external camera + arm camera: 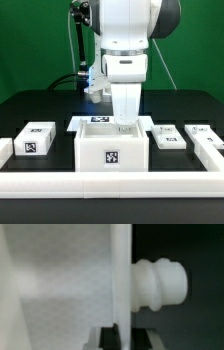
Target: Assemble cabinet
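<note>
Hanging straight down at mid-table, the gripper (pixel 125 120) meets the open top of the cabinet (pixel 112 158), near the box's rear edge on the exterior view's right. The cabinet stands at the middle of the black table (pixel 30 105), its tagged front just behind the low white rail (pixel 110 186) that borders the near edge. The marker board (pixel 97 120) lies just behind the cabinet.

One tagged block (pixel 35 140) sits on the exterior view's left, with a strip of bare table between it and the cabinet. Two more blocks (pixel 167 137) (pixel 203 135) lie on the exterior view's right; the nearer one is just beside the cabinet's side wall, with only a narrow gap. Wide dark table stays free on both sides of the arm farther back.

From the wrist view, a thin white wall (pixel 122 274) runs edge-on between the two dark fingers (pixel 106 339), one on each side. A ridged knob (pixel 160 286) juts from that wall into open dark space. The jaws are nearly shut, gripping the wall between the pads.
</note>
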`<state>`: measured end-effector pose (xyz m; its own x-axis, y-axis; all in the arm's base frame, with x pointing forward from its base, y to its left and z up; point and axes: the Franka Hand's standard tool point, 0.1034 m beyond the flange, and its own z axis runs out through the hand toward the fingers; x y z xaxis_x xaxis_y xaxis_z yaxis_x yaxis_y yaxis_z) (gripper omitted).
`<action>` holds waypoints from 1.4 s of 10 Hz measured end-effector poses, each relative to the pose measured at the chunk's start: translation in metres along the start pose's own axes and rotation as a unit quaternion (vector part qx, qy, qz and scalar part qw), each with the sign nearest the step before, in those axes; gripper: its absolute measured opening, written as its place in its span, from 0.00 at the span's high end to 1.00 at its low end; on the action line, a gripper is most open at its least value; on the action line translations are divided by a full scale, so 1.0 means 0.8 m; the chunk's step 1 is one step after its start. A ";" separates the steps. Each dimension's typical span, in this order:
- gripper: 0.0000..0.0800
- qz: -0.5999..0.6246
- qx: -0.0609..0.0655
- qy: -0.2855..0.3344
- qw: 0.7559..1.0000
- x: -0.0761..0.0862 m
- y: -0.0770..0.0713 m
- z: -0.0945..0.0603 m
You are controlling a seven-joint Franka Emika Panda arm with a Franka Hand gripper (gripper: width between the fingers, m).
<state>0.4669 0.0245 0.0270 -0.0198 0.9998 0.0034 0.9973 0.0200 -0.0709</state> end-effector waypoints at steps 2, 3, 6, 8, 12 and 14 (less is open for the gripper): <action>0.96 0.000 0.000 0.000 1.000 0.000 0.000 0.000; 0.96 0.000 0.000 0.000 1.000 0.000 0.000 0.000; 0.96 -0.001 -0.017 0.002 1.000 0.004 0.025 -0.010; 0.96 0.005 -0.023 0.007 1.000 0.019 0.042 -0.009; 0.96 0.001 -0.034 0.020 0.999 0.061 0.068 -0.009; 0.96 -0.010 -0.031 0.026 0.999 0.092 0.073 -0.008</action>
<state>0.5242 0.0988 0.0294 -0.0370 0.9978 0.0557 0.9993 0.0375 -0.0075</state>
